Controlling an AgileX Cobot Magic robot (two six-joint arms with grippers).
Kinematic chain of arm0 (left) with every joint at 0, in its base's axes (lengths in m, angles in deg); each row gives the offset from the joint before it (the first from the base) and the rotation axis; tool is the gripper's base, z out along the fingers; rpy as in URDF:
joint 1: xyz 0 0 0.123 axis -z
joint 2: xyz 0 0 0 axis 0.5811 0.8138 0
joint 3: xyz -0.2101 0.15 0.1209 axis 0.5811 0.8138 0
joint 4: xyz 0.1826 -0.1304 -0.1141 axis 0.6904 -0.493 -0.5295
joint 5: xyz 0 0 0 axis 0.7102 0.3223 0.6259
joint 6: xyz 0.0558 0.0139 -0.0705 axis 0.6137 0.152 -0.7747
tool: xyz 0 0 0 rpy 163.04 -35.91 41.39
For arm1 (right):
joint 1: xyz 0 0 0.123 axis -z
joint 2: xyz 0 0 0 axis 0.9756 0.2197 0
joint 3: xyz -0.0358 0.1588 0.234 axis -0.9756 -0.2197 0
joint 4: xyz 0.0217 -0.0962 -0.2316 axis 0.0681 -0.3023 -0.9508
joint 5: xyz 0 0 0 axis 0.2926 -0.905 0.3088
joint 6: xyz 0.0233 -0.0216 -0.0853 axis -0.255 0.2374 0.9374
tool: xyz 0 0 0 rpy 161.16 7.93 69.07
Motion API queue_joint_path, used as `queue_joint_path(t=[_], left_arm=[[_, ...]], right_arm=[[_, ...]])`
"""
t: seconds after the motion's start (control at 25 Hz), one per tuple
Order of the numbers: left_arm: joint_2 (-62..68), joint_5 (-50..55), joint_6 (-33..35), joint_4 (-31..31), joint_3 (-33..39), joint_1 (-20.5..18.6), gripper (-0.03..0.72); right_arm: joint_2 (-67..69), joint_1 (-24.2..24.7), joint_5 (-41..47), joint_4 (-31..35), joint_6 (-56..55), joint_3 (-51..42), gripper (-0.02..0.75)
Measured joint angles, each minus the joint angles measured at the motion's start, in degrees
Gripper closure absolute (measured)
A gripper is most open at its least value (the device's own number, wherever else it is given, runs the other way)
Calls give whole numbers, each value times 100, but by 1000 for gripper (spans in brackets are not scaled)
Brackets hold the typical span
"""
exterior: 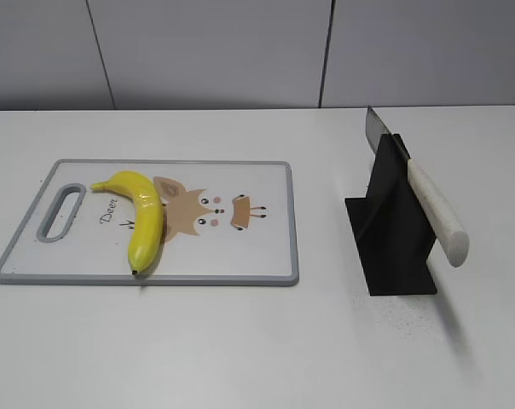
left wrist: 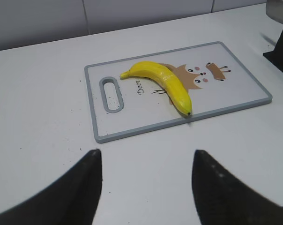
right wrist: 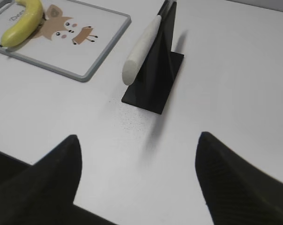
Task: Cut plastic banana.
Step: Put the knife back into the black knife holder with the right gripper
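The plastic banana lies whole on a white cutting board with a grey rim, at the board's left. It also shows in the left wrist view and the right wrist view. A knife with a white handle rests in a black stand to the right; its handle points toward me. My left gripper is open and empty over bare table in front of the board. My right gripper is open and empty in front of the stand. Neither gripper shows in the exterior view.
The board has a slot handle at its left end and a cartoon deer print. A grey wall runs along the table's far edge. White table lies between the board and the front edge.
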Motion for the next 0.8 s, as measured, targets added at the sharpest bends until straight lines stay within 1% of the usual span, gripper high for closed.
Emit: queue_joint_path(t=[0.32, 0.6, 0.8], left_arm=[[0, 0, 0, 0, 0, 0, 104], [0, 0, 0, -11, 0, 0, 104], [0, 0, 0, -30, 0, 0, 104]], right_arm=[[-721, 0, 76, 281, 270, -182, 148], [-788, 0, 69, 342, 289, -467, 148], [-788, 0, -111, 510, 302, -579, 148]])
